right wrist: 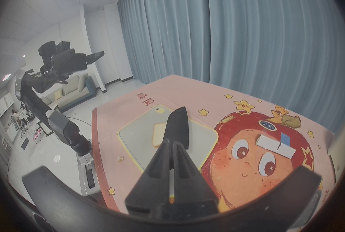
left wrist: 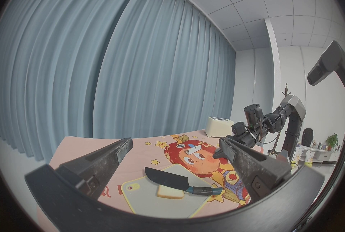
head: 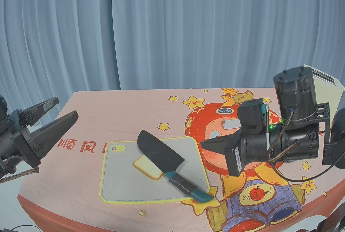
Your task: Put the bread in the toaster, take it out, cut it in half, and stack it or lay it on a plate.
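A slice of bread lies flat on the grey, yellow-rimmed cutting board. A knife with a black blade and teal-tipped handle rests across it, its blade covering part of the slice. My right gripper hangs shut and empty well above the table by the board's right edge, pointing at the knife. Beyond the table's left edge, well away from the board, my left gripper is held open. The white toaster stands at the far right, partly hidden behind my right arm.
A small crumb lies near the table's front edge. The pink printed tablecloth has free room left of and behind the board. A blue curtain hangs behind the table.
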